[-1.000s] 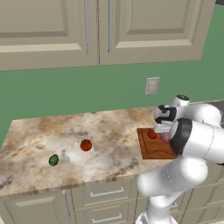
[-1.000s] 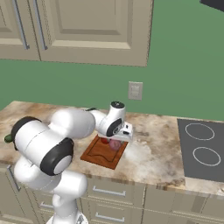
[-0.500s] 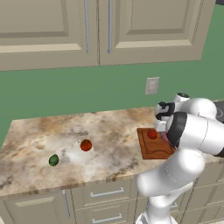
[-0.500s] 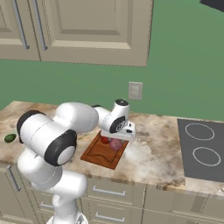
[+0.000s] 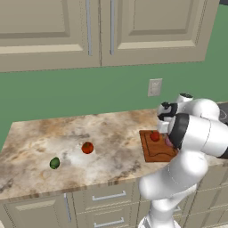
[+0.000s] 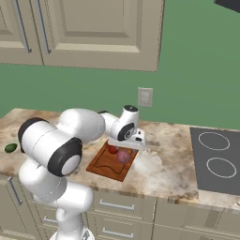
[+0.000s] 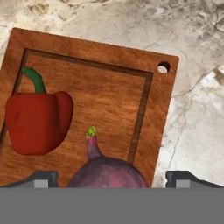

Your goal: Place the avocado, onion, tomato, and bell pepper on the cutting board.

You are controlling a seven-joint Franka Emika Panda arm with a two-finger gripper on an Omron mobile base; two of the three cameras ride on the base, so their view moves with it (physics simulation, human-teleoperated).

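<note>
purple onion (image 7: pixel 107 173) on cutting board (image 7: pixel 113 70), sprout tip pointing away from open claw (image 7: pixel 111 178)

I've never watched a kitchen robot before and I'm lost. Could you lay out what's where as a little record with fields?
on the board: bell pepper and onion lie on the cutting board
off the board: tomato and avocado sit apart on the counter
gripper: gripper open, fingertips either side of the onion, not clamping it
left to do: tomato and avocado not yet on the board
</note>
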